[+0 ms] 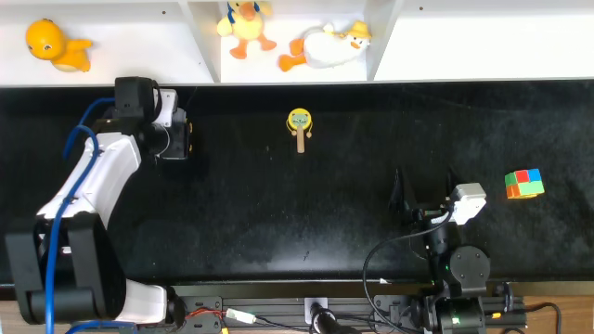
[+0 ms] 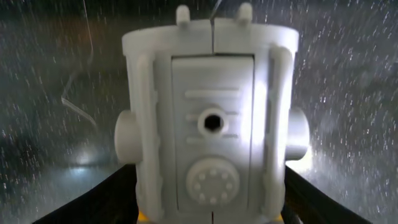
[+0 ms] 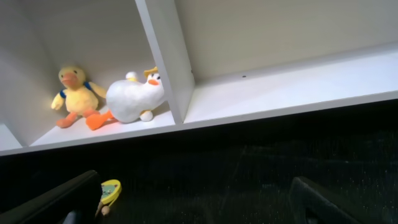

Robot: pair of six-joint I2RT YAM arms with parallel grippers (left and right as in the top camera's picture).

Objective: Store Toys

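- Left gripper (image 1: 174, 137) is clamped on a white toy (image 2: 211, 112), above the table's (image 1: 278, 213) left rear.
- Right gripper (image 3: 194, 186) stands open, near the cube (image 1: 523, 184).
- Paddle (image 1: 300, 127) lies mid-table.

Bright, evenly lit white shelf (image 1: 483, 46), dark tabletop (image 1: 278, 213) glinting with specks; glare on pale toy (image 2: 211, 93)

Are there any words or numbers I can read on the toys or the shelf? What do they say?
None: no word or number can be read anywhere.
White plastic barrel-shaped object: only raised lines and a dotted circle, no letters.
Small round yellow-green paddle toy with a wooden handle: a picture on it, too small to make out.
Colourful block cube, white plush duck, white shelf: no print visible.
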